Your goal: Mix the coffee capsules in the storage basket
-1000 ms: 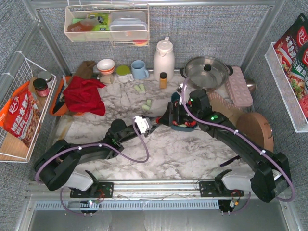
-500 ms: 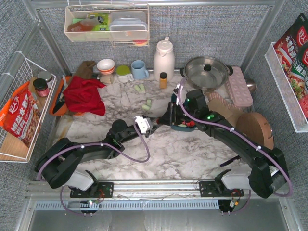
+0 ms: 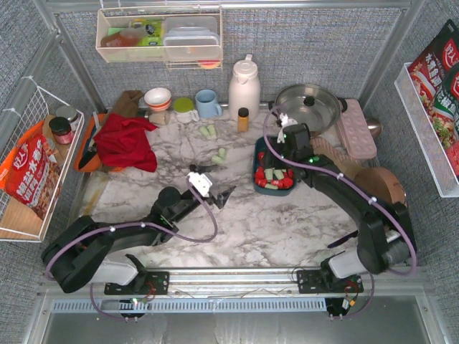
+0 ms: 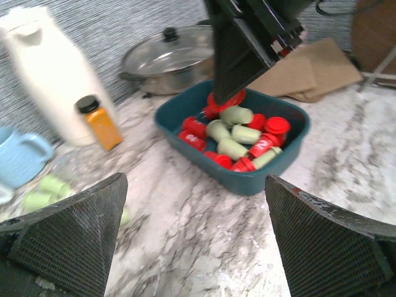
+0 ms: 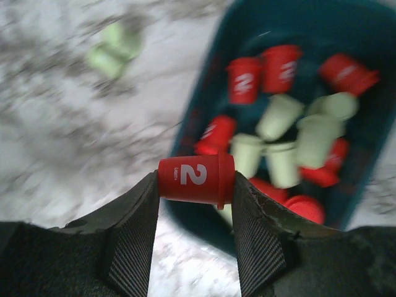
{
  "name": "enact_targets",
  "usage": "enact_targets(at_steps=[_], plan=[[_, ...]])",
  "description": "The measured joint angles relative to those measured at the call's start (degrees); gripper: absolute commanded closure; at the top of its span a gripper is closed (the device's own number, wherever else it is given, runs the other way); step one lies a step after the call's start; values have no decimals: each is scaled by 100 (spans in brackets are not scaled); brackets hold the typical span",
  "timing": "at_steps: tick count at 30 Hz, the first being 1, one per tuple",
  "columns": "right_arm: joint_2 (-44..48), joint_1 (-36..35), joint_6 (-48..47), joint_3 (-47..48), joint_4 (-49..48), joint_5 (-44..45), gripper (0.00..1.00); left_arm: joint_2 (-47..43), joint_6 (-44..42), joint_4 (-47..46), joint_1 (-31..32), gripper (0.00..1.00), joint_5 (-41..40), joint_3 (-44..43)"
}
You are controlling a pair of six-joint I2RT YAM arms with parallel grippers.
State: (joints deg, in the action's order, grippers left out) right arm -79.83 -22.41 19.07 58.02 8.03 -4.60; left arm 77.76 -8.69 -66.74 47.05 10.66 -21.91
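Observation:
The teal storage basket [image 3: 272, 192] sits right of centre and holds several red and mint coffee capsules [image 3: 276, 177]. My right gripper [image 3: 278, 155] hangs over the basket's far half, shut on a red capsule marked "2" [image 5: 196, 178], lifted above the basket [image 5: 309, 18] and the capsules in it [image 5: 278, 117]. My left gripper [image 3: 219, 190] stands wide open over bare marble, left of the basket and apart from it. Its view shows the basket [image 4: 260, 182], the capsules [image 4: 238, 133] and the right gripper [image 4: 226, 96] above them. Loose mint capsules [image 3: 219, 155] lie on the table.
More mint capsules [image 3: 208, 132] lie farther back. A white thermos [image 3: 244, 87], an amber bottle [image 3: 243, 119], a lidded pot [image 3: 308, 106] and a blue mug [image 3: 208, 103] line the back. A red cloth [image 3: 128, 142] lies left, a pink tray [image 3: 356, 127] and a round wooden board [image 3: 380, 192] right.
My left gripper opened and moved slightly left. My right gripper closed on a red capsule and moved toward the basket's far side.

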Motion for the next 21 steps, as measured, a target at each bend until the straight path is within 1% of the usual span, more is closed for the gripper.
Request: enact_targets(at_steps=[4, 5, 9, 12, 15, 16, 19, 21], plan=[[-846, 463, -249, 435, -70, 785, 84, -398, 313, 391, -7, 1, -964, 61], [-1091, 584, -251, 564, -72, 920, 82, -468, 387, 522, -7, 1, -1167, 55], [-2061, 1012, -70, 1158, -76, 1027, 68, -656, 789, 1241, -7, 1, -1928, -28], [-2664, 1156, 173, 1598, -39, 994, 56, -732, 1130, 1781, -11, 1, -2415, -144], [-2887, 1161, 326, 1779, -42, 852, 41, -754, 1423, 2295, -44, 1, -2861, -319], [-2918, 1163, 369, 1801, -28, 852, 37, -756, 1499, 2426, -66, 1, -2962, -363], [-2896, 1167, 415, 1788, 35, 793, 30, -695, 1663, 2789, -142, 1, -3220, -496], [-2728, 1167, 415, 1676, 70, 791, 27, -595, 1746, 2953, -192, 1, -3314, -579]])
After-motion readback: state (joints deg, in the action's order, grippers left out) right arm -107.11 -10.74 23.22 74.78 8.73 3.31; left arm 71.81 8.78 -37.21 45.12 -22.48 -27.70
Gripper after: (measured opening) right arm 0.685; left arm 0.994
